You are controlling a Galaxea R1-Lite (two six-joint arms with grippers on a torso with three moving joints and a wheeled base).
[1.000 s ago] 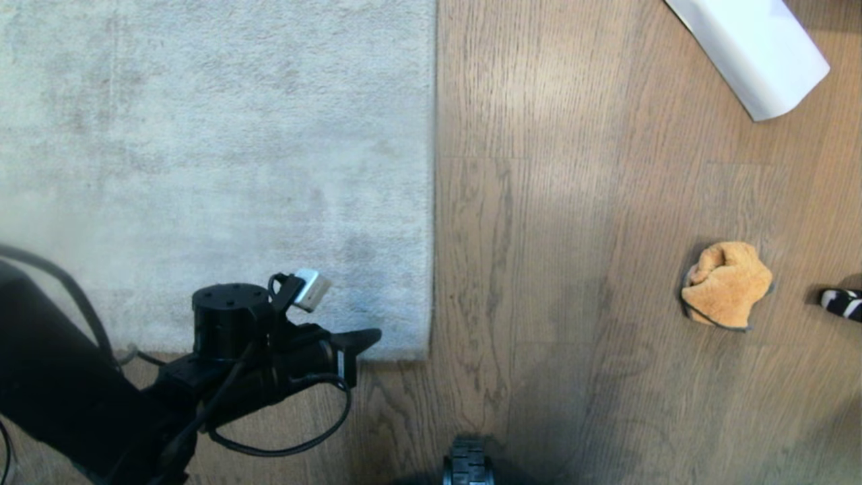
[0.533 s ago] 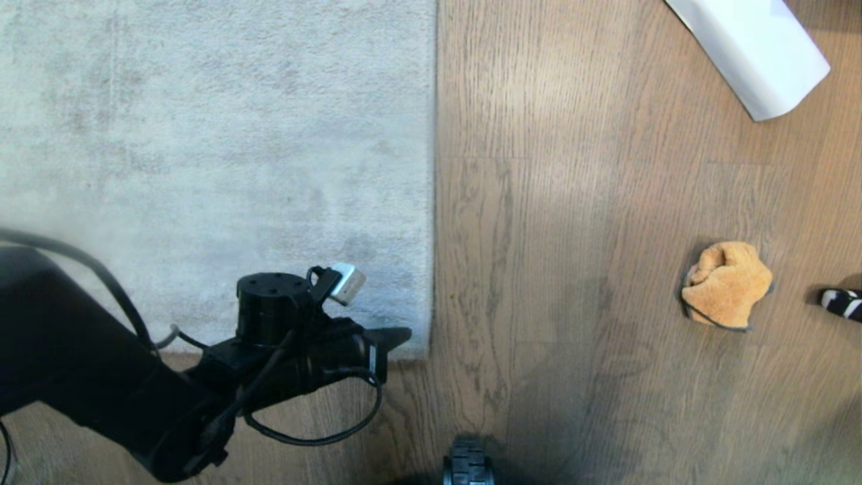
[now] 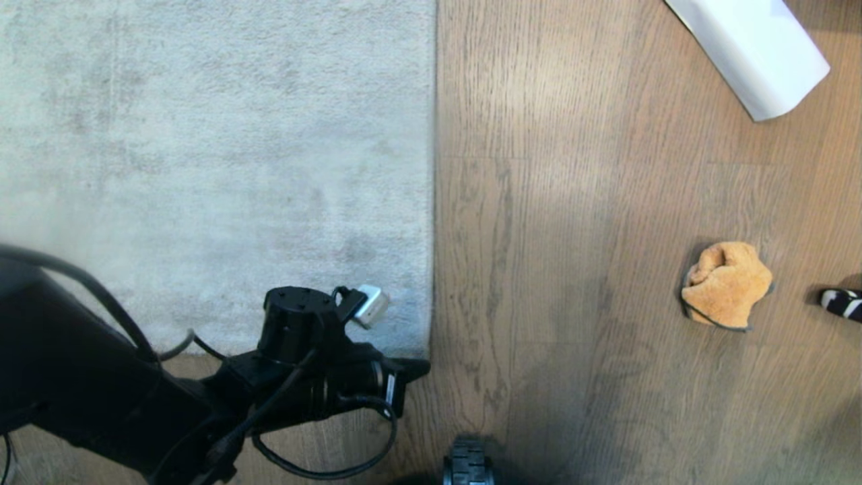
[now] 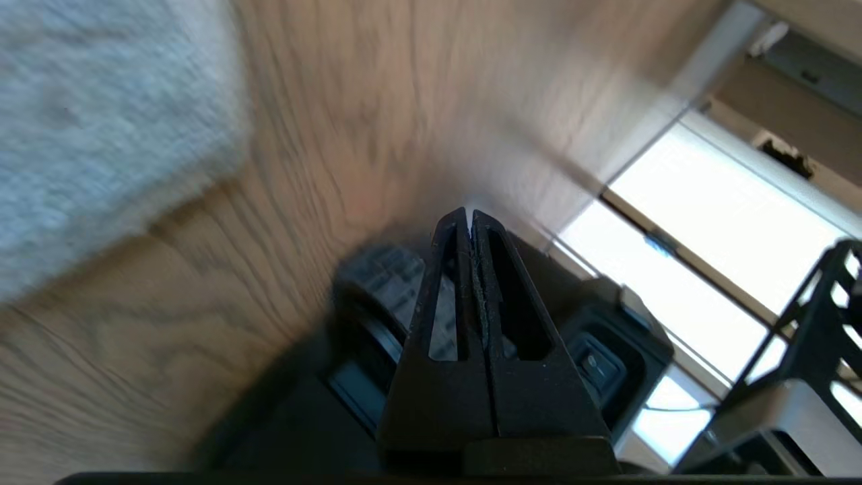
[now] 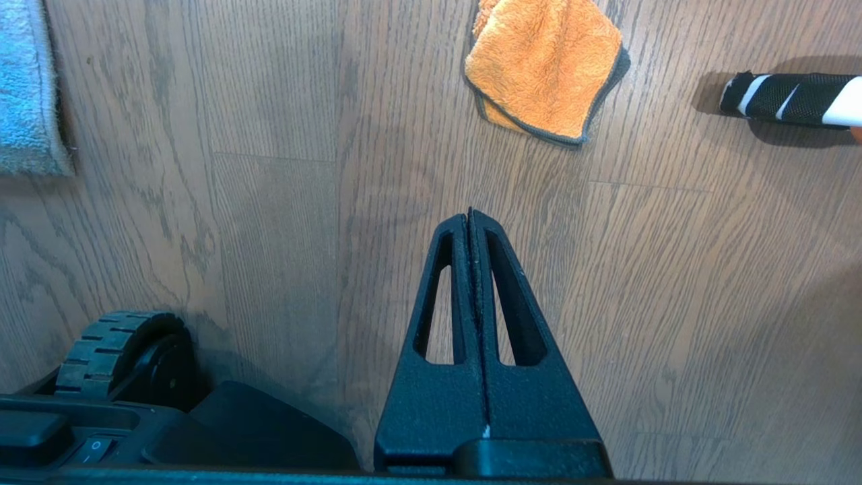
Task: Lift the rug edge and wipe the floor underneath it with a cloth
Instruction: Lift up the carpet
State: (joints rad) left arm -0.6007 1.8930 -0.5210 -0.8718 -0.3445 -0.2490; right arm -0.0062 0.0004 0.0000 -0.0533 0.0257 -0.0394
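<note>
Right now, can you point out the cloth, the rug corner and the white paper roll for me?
cloth (image 3: 727,283), head view, middle of the orange bundle.
rug corner (image 3: 414,340), head view, pile just inside the near corner.
paper roll (image 3: 754,47), head view, middle of the white sheet.

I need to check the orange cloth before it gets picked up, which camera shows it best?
The right wrist view: the orange cloth lies close and sharp on the wood floor, dark trim visible. The head view shows it smaller, bunched, at the right. The left wrist view does not show it.
</note>
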